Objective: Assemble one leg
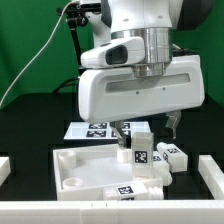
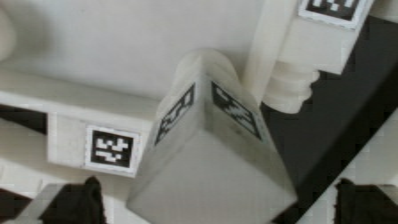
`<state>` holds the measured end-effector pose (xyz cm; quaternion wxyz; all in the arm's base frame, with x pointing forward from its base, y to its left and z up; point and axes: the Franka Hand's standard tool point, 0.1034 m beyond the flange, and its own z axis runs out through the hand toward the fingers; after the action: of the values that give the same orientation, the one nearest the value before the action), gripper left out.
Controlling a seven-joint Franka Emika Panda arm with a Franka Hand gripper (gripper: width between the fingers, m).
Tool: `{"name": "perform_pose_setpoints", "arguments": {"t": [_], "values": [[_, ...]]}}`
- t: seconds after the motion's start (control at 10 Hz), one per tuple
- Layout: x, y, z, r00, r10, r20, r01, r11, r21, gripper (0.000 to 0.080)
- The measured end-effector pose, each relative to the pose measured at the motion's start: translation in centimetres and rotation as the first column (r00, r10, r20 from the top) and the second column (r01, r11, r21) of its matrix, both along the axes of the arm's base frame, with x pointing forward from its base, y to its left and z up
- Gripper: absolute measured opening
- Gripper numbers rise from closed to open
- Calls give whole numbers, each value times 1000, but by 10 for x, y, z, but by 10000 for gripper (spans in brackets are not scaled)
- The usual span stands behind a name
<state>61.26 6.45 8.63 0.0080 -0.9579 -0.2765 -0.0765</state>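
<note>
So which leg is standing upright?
The leg directly under the open gripper, with its tag facing the camera. The other legs, to its right and in front of it in the exterior view, lie on their sides.

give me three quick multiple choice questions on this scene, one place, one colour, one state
1. In the exterior view, the marker board lies where relative to the white panel? A on it B behind it C under it
2. The backdrop is: A green B red C blue
3. The gripper is: A shut on the panel B shut on the marker board C open
Answers: 1 B, it lies flat beyond the panel. 2 A, green fills the background. 3 C, its fingers stand apart from the leg between them.
</note>
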Motion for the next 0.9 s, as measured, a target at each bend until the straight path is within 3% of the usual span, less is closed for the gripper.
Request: {"name": "perform_pose_setpoints", "arguments": {"t": [0.4,0.8,0.9], "values": [[-5,-8,-5,928,373,-2,-372,926,-68,649],[-4,-15,-5,828,561,-8,-559,823,-103,649],[-4,-14,-4,833,553,-6,-550,829,-102,514]]}}
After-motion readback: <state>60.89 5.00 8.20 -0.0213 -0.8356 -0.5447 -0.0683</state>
